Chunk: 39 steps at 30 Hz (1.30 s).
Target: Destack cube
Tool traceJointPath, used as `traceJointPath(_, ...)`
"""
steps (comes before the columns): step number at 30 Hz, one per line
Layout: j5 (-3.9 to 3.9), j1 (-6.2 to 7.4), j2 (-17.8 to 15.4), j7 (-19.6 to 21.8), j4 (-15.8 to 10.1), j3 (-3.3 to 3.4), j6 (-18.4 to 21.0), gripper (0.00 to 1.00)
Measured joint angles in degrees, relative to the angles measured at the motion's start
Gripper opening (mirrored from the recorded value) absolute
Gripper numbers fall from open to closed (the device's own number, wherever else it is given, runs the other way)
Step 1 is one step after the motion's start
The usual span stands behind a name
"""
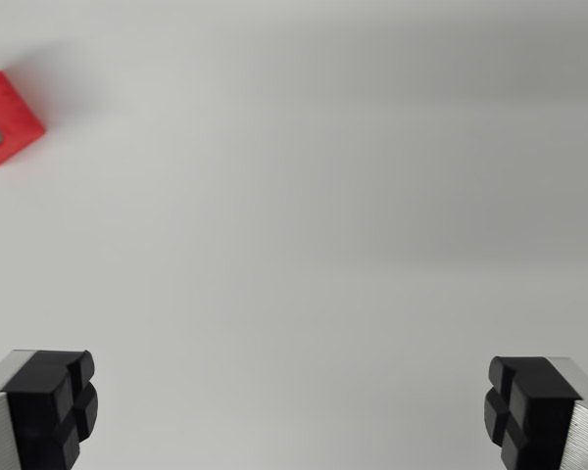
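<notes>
Gripper (pixel 289 411) spread wide, empty, ready for approach; red cube (pixel 5 122) at wrist view's far left edge, well apart, mostly cropped.

Silver metal fingers (pixel 49 411) w/ black grooved rubber pads.

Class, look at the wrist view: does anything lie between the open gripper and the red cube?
Nothing visible does. The gripper is open and empty, and only bare white surface separates it from the red cube, which is cut off at the wrist view's left edge.
</notes>
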State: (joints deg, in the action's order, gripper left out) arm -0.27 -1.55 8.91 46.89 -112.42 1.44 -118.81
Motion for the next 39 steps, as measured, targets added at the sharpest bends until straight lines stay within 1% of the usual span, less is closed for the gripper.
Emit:
traceJointPath(9,-0.02,1.19,0.7,-0.8,-0.2,-0.97,-1.2,1.00)
traceJointPath(24,-0.25,3.77,2.7,-2.5,-0.2,-2.96,-3.5,1.00)
traceJointPath(34,-0.59,5.79,4.8,-3.8,0.6,-4.45,-5.2,1.00)
traceJointPath(39,-0.83,6.79,6.0,-4.5,1.3,-5.09,-5.9,1.00)
